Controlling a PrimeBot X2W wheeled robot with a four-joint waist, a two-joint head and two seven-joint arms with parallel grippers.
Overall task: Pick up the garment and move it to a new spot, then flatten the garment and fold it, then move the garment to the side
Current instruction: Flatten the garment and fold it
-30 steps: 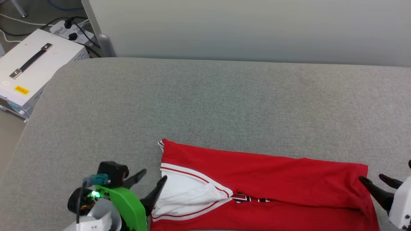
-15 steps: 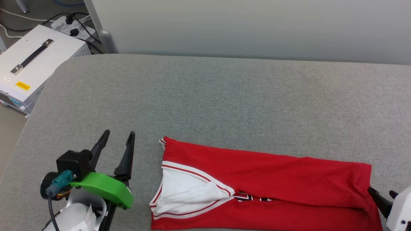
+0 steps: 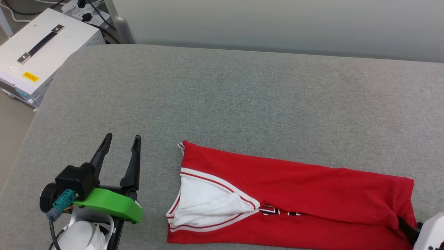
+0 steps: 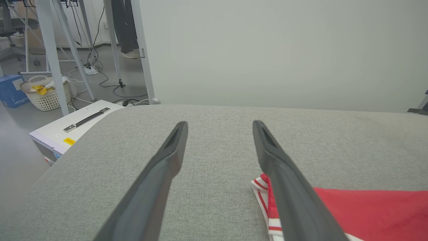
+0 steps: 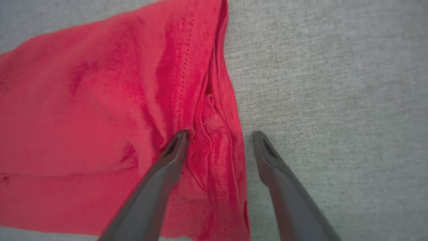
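Left gripper [image 3: 123,135] now off garment [image 3: 295,184]; jaws wide, empty, as right gripper's [image 5: 220,133]; print [image 3: 274,210] illegible.

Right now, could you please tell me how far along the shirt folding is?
Done: the shirt lies flat on the grey pad, folded lengthwise into a long band, a white part showing. In hand: nothing held; the left hand is open beside the white end, the right hand open astride the hem. Left: probably a crosswise fold, then moving it aside.
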